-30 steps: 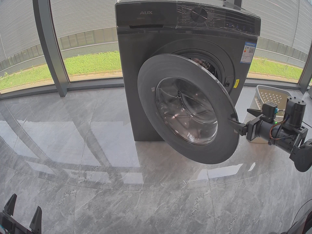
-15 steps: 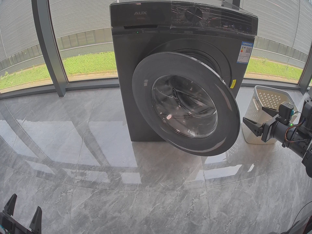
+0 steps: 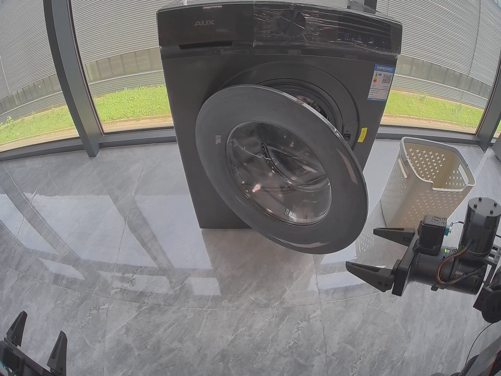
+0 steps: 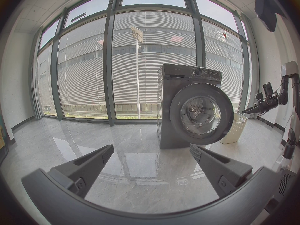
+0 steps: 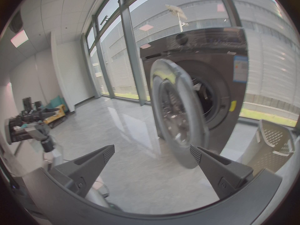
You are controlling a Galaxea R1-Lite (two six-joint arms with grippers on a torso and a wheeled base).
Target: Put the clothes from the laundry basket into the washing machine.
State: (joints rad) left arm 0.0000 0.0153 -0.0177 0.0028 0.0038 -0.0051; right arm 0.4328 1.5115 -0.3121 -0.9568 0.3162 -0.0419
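Observation:
A dark grey washing machine (image 3: 250,79) stands on the floor with its round glass door (image 3: 279,171) swung wide open toward me; the drum opening (image 3: 318,105) shows behind it. To its right sits a cream perforated laundry basket (image 3: 425,194); the inner wall I can see is bare. My right gripper (image 3: 362,249) hangs open and holds nothing, in front of the basket and just below-right of the door's rim, not touching it. My left gripper (image 3: 40,325) is open low at the near left, far from the machine (image 4: 187,110).
Glossy grey tiles (image 3: 156,267) spread wide in front and to the left of the machine. Tall windows with dark pillars (image 3: 68,63) run behind it. The open door (image 5: 178,119) juts out over the floor beside the basket (image 5: 272,147).
The head view has shifted, so the machine sits further left. My right gripper has left the door's rim and come down and back toward me. The left gripper has kept its place in the head view.

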